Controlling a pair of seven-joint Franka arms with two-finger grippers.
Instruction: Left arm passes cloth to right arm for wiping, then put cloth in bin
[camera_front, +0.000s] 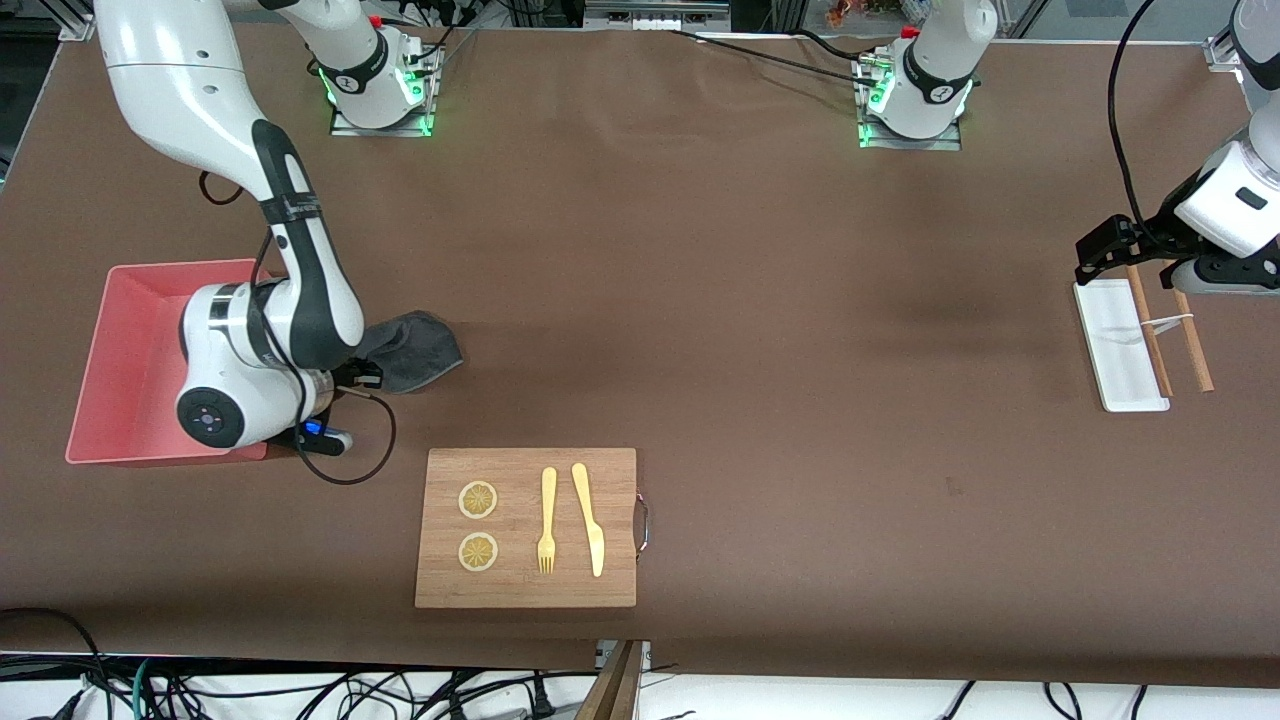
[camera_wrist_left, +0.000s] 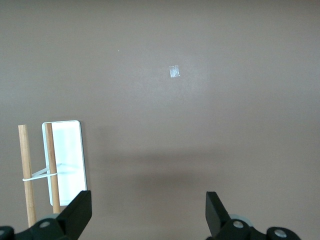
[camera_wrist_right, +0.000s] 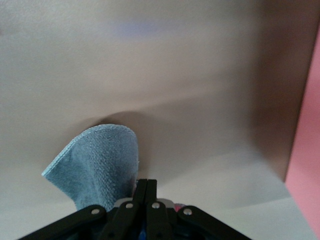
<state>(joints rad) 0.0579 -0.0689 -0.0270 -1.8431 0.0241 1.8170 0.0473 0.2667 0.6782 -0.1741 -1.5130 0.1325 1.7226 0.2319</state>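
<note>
The charcoal-grey cloth (camera_front: 412, 350) hangs from my right gripper (camera_front: 352, 376), low over the brown table beside the pink bin (camera_front: 130, 275), on the side toward the left arm's end. In the right wrist view the gripper (camera_wrist_right: 151, 189) is shut, with the cloth (camera_wrist_right: 97, 162) bunched beside its fingers and the bin's wall (camera_wrist_right: 307, 165) at the edge. My left gripper (camera_front: 1205, 280) waits at the left arm's end of the table above the white tray. It is open and empty in the left wrist view (camera_wrist_left: 148, 212).
A wooden board (camera_front: 526, 527) with two lemon slices, a fork and a knife lies nearer the front camera than the cloth. A small white tray (camera_front: 1115, 345) with two wooden sticks (camera_front: 1150, 335) lies under the left gripper; the tray also shows in the left wrist view (camera_wrist_left: 67, 160).
</note>
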